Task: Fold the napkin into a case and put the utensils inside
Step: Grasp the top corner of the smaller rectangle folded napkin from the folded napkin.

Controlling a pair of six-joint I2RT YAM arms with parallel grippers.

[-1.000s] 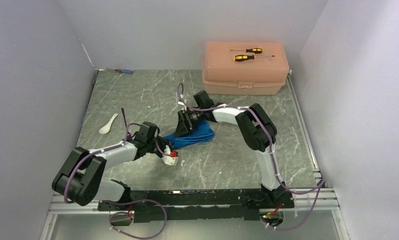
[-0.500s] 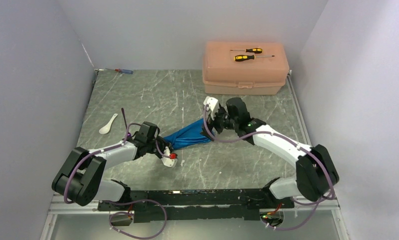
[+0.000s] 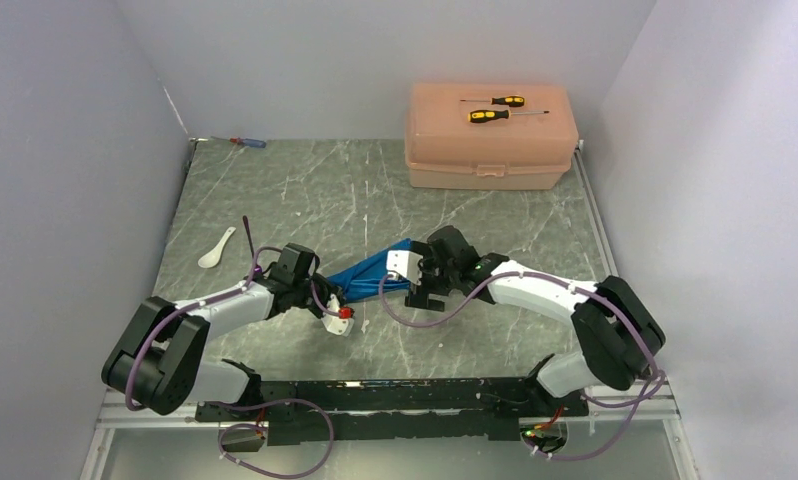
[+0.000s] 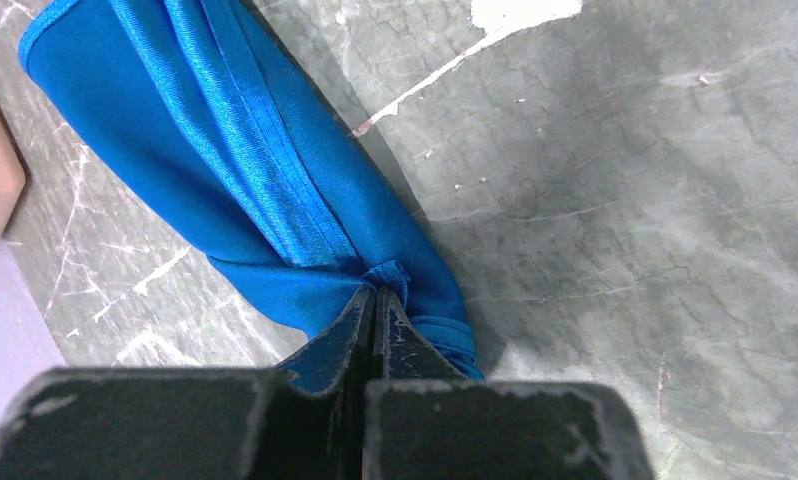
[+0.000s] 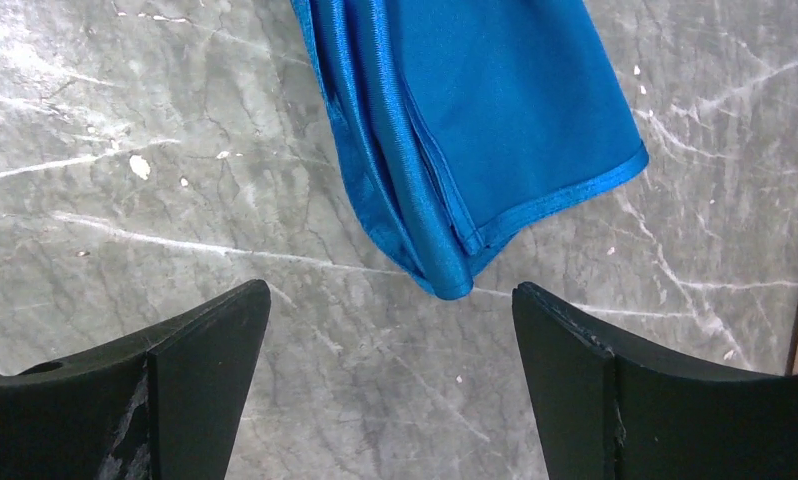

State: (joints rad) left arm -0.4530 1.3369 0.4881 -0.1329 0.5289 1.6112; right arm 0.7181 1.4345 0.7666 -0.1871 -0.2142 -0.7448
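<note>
Napkin (image 3: pixel 370 270), bright blue and satiny, lies at the centre of the table (image 3: pixel 295 190), folded into a narrow layered strip with hemmed edges. Left gripper (image 4: pixel 375 300) is clamped on its bunched end; right gripper (image 5: pixel 390 292) hangs wide open above the other end.

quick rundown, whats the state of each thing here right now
napkin, folded lengthwise into a narrow strip, one end pinched
left tool, shut on the napkin's end
right tool, open, at the napkin's other end, gripping nothing
spoon, lying on the table, outside the napkin
fork, lying beside the spoon, outside too
peach box, lid shut, two screwdrivers on top
</note>
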